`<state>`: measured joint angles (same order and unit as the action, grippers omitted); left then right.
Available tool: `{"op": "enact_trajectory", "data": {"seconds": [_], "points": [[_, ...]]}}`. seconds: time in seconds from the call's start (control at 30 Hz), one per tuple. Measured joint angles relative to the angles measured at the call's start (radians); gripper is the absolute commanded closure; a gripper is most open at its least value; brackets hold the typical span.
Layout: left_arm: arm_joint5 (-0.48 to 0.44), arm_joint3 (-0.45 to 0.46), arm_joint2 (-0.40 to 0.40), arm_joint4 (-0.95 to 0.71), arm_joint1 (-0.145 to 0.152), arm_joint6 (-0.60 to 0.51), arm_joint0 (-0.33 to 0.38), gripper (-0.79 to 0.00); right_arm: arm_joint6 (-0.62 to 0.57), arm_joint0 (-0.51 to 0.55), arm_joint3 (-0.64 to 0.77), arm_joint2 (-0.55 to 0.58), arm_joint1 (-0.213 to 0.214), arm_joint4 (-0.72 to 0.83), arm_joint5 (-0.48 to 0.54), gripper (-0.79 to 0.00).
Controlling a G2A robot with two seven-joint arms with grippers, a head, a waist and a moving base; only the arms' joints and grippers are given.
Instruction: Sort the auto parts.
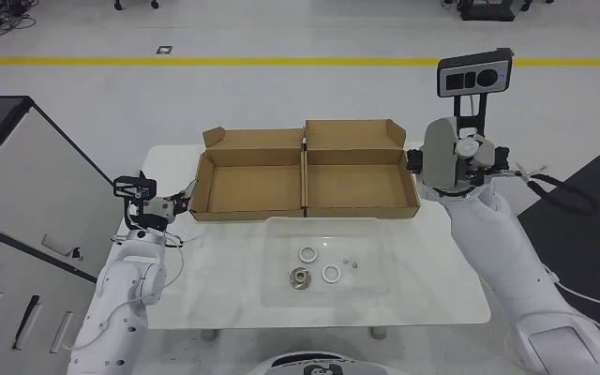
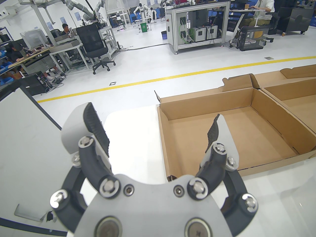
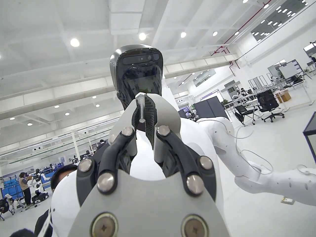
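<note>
The right hand [image 3: 144, 101], at the top view's right, pinches a threaded bolt [image 3: 141, 110], whose long axis runs along the fingers. The left hand [image 2: 153, 117] is spread beside a cardboard box [image 2: 222, 134]. The bench [image 1: 441, 281] is white, and the floor has a yellow line [image 1: 281, 61].

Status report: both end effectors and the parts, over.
Left end effector open beside the left box. Right end effector shut on a threaded bolt, pointing upward. Two white rings and a metal part in the tray. Nothing in the way.
</note>
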<state>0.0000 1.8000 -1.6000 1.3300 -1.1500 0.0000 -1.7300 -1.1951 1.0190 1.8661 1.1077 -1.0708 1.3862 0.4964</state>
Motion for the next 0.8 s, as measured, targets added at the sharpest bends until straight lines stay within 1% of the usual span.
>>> {"op": "enact_trajectory", "data": {"seconds": [0.17, 0.3, 0.37, 0.53, 0.67, 0.8], "points": [[0.0, 0.0, 0.0, 0.0, 0.0, 0.0, 0.0, -0.785, 0.034, 0.009, -0.01, 0.063, 0.007, -0.146, -0.045, 0.0], [0.0, 0.0, 0.0, 0.0, 0.0, 0.0, 0.0, -0.785, 0.043, 0.027, -0.026, 0.152, 0.022, -0.3, -0.097, 0.0], [0.0, 0.0, 0.0, 0.0, 0.0, 0.0, 0.0, -0.785, 0.035, 0.03, -0.033, 0.198, 0.03, -0.373, -0.122, 0.0], [0.0, 0.0, 0.0, 0.0, 0.0, 0.0, 0.0, -0.785, -0.034, 0.003, -0.045, 0.306, 0.057, -0.639, -0.209, 0.0], [0.0, 0.0, 0.0, 0.0, 0.0, 0.0, 0.0, -0.785, -0.071, -0.051, -0.066, 0.307, 0.067, -0.845, -0.242, 0.0], [0.0, 0.0, 0.0, 0.0, 0.0, 0.0, 0.0, -0.785, -0.07, -0.12, -0.099, 0.252, 0.07, -1.063, -0.249, 0.0]]}}
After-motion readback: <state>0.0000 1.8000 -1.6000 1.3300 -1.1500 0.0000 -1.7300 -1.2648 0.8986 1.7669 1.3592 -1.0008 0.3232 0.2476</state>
